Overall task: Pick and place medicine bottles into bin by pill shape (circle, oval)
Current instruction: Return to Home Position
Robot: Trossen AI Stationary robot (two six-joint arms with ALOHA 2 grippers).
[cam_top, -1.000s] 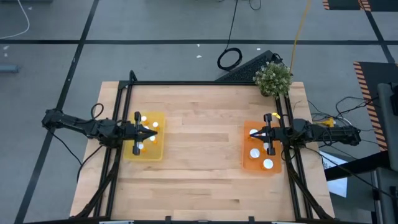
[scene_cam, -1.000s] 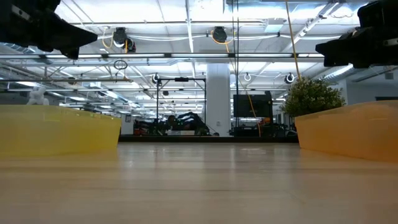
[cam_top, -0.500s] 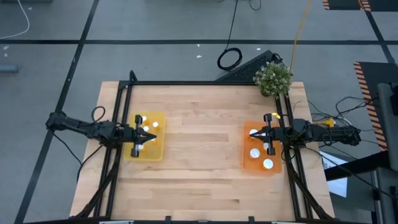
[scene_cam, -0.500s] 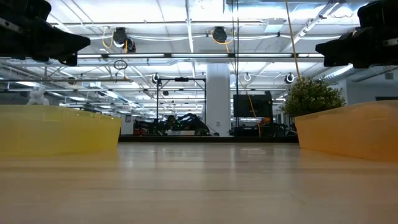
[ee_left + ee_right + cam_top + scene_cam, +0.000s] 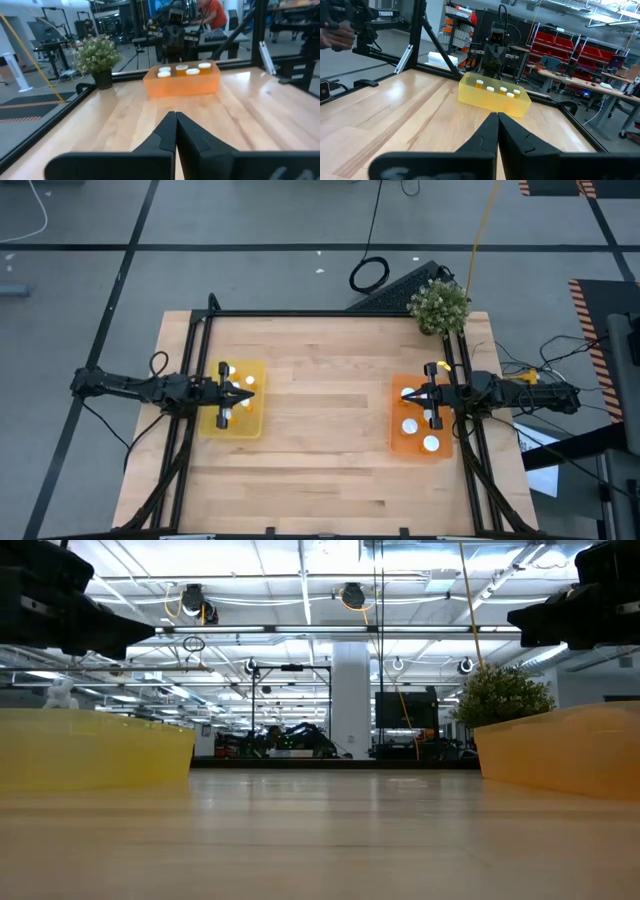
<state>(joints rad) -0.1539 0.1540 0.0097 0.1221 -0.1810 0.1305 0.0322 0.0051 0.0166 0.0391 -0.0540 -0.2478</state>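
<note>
I see my left gripper (image 5: 246,392) pressed together over the yellow bin (image 5: 255,423), bottles (image 5: 222,416) apparently beneath it. Right gripper (image 5: 411,396), also closed, hovers above the orange bin's (image 5: 398,442) bottles (image 5: 409,426).

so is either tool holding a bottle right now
No. Both the left tool and the right tool are shut on nothing; the bottles sit in the bins.

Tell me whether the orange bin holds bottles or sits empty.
Holding bottles: white caps show inside the orange bin; the left wrist view shows four.
</note>
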